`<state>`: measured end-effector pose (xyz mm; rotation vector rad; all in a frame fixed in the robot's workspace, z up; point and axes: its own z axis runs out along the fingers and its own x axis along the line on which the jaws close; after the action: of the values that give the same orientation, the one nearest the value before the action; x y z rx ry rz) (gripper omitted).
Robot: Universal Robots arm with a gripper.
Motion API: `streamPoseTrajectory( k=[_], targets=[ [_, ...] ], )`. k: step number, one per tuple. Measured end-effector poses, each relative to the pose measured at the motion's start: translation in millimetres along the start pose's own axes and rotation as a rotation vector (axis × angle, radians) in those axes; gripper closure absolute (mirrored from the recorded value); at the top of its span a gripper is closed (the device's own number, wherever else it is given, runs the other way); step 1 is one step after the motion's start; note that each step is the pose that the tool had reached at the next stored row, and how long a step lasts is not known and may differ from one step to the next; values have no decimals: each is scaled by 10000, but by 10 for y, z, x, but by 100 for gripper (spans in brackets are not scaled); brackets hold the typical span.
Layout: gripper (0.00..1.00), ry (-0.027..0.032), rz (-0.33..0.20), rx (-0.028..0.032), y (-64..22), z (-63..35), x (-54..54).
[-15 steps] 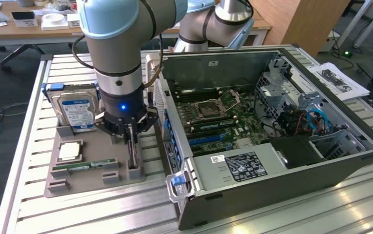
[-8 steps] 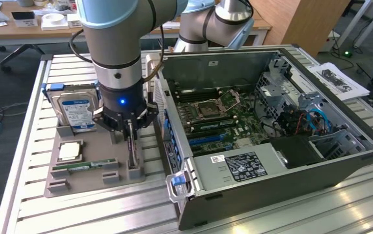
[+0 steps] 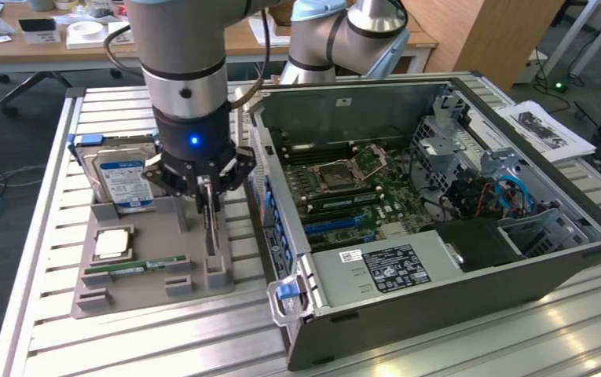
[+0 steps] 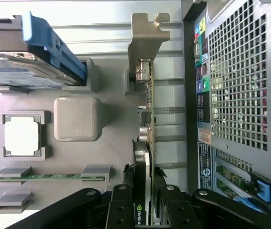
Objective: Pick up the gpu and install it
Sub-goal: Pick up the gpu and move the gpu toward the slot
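Black graphics card [image 4: 141, 162] with a silver bracket, held in the gripper just above the grey holder [image 3: 133, 290] on the desk [image 3: 122, 345], beside the open computer case [image 3: 551, 259]. Hand [image 4: 145, 193] pinching it from above. Pick-up under way, card already lifted out of the holder. Freeing it likely called for a straight upward pull.

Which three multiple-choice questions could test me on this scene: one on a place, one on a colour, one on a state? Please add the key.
1. Where is the gpu?
A. Lying on the floor
B. In the gripper, above the grey holder
C. In a person's hand

2. What colour is the RAM stick?
A. Red
B. Green
C. Yellow

3. The side of the computer case is:
A. Open
B. Closed
C. Taped over

Key:
1 B, the card is in the gripper, raised off the holder.
2 B, it lies green in its slot.
3 A, the motherboard shows.
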<state>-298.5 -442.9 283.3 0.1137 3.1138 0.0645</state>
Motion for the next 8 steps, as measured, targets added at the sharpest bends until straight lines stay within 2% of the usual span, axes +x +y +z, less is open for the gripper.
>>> streamPoseTrajectory(
  k=[8],
  targets=[
    [73, 1, 0, 1, 15, -355, -8]
  ],
)
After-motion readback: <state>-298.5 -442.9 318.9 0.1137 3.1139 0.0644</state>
